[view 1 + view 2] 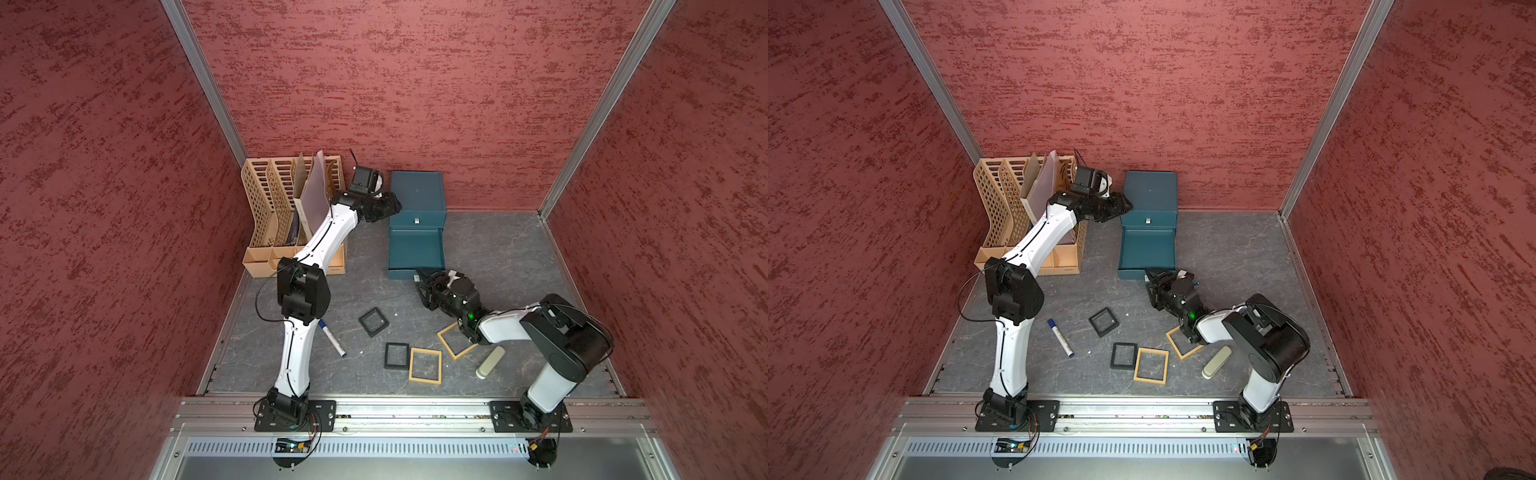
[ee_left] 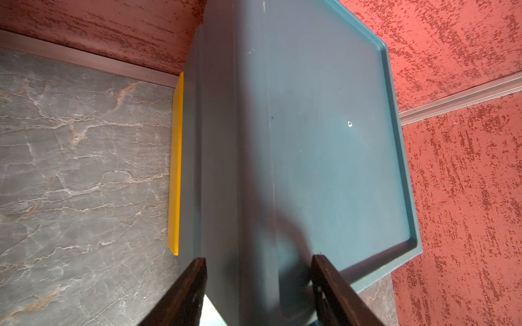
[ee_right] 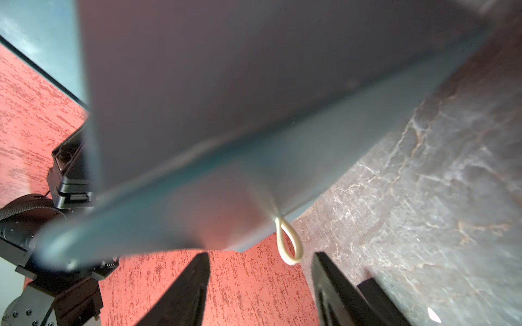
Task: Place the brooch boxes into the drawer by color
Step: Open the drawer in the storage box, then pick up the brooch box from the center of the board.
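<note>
Drawer (image 1: pixel 415 249) sits out, right tool (image 1: pixel 419 279) spread nearby.

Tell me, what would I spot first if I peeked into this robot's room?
The dark teal drawer chest at the back wall stands out first, one drawer pulled out and looking empty. Two white-and-black arms both reach toward it. On the grey floor nearer the front lie four square frames, two black and two tan-yellow.

Dark teal drawer (image 1: pixel 417 195); in front of it, black brooch boxes (image 1: pixel 373 321) and tan-yellow brooch boxes (image 1: pixel 425 365) on grey, pale-veined tabletop (image 1: pixel 498 257); beside it, tan slotted rack (image 1: pixel 259 199)
</note>
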Tool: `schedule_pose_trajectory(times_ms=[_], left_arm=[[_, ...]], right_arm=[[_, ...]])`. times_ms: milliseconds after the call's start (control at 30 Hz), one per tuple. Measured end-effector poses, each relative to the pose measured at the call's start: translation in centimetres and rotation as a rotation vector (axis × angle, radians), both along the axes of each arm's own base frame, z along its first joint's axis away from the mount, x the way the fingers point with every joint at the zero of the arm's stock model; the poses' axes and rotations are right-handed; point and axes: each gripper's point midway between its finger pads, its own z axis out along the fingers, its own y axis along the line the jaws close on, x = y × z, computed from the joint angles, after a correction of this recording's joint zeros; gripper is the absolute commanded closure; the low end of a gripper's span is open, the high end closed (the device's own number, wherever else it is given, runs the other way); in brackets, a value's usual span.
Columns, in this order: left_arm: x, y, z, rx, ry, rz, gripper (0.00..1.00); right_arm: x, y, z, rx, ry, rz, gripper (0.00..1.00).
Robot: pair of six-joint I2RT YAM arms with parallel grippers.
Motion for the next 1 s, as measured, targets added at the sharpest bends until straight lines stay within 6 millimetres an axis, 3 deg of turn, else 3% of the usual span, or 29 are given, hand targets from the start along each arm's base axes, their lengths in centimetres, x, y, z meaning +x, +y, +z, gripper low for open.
schedule_pose_trajectory(times_ms=[567,1000], left_arm=[[0.0,0.3,-0.2,0.011,0.006,0.011,0.28],[-0.3,1.0,-0.1,0.04,0.025,0.034,0.15]], right_arm=[[-1.5,-0.6,2.1,-0.054,-0.006,0.025,0.18],[-3.3,-1.6,1.2,-0.17,0.063,0.065,0.14]])
